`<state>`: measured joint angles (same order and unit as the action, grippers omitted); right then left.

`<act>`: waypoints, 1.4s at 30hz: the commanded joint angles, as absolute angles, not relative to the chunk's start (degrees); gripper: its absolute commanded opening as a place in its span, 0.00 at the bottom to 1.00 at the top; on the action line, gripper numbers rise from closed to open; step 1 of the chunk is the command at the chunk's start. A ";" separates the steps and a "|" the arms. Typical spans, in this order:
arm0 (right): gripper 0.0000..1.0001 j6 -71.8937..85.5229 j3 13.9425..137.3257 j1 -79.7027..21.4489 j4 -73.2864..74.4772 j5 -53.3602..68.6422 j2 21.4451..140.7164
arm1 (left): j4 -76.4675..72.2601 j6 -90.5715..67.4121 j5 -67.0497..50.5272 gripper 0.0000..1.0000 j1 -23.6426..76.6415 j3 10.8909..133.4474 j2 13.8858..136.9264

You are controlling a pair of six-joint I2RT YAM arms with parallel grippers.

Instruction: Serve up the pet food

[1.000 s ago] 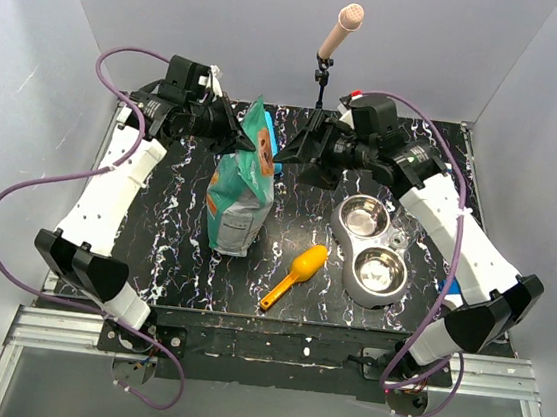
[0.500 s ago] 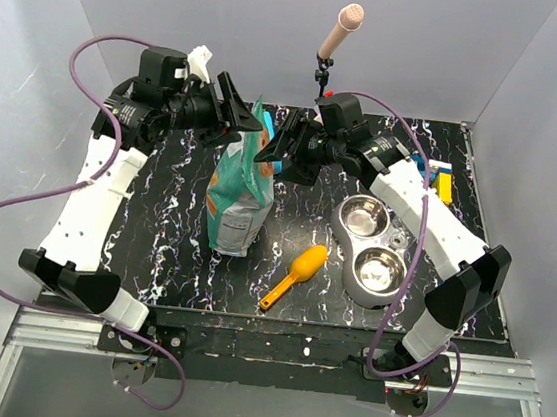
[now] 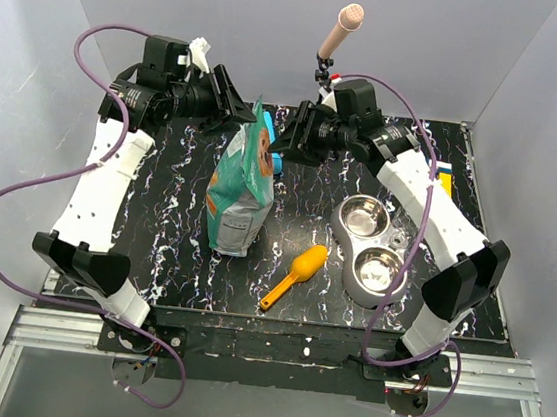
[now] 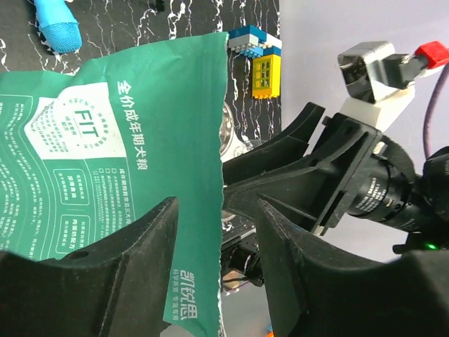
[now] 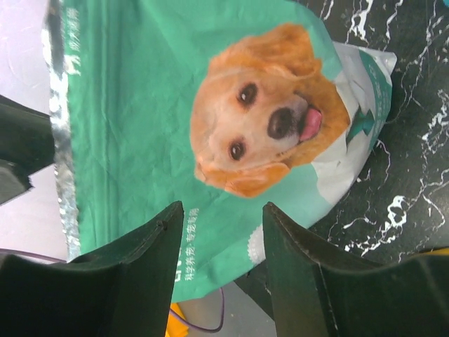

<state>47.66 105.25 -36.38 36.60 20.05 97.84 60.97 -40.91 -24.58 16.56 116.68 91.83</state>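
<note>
While the tall green foil pet food bag [image 3: 242,179] stands left of the desk's [image 3: 176,227] middle, toward its far edge, I judge that I am at the opening step of the serving. My left pincer [image 3: 242,109] and my right pincer [image 3: 281,138] flank the bag's top, one on each broad face. Both have their jaws apart and are clamped on nothing. Whether any finger brushes the foil, I cannot tell.

Next, I think, each pincer must close on its own side of the top strip, low enough to hold, so the two can draw the mouth apart without tipping the bag. After that come the orange plastic scoop [image 3: 296,274], lying near the desk's near edge, and the double steel bowl [image 3: 393,240] toward the right edge.

Its long axis is upright, base on the desk and top seam pointing up. The dog's face looks toward my right pincer and the printed back panel toward my left.
</note>
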 commanded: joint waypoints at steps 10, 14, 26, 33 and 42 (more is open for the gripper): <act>0.61 45.44 120.67 -36.47 43.59 21.97 103.97 | 54.32 -42.71 -28.21 0.30 11.78 111.80 90.09; 0.60 46.14 123.13 -36.56 44.91 20.31 104.85 | 52.92 -42.80 -30.76 0.23 11.34 111.53 91.58; 0.60 48.34 125.77 -36.65 45.70 18.10 105.65 | 51.94 -42.45 -31.56 0.63 11.34 113.46 91.23; 0.60 48.43 126.82 -36.91 45.97 18.20 106.26 | 52.91 -41.92 -32.25 0.43 11.34 112.33 91.76; 0.60 47.81 126.83 -38.14 47.11 16.79 106.00 | 52.29 -41.84 -33.05 0.37 11.43 108.81 90.00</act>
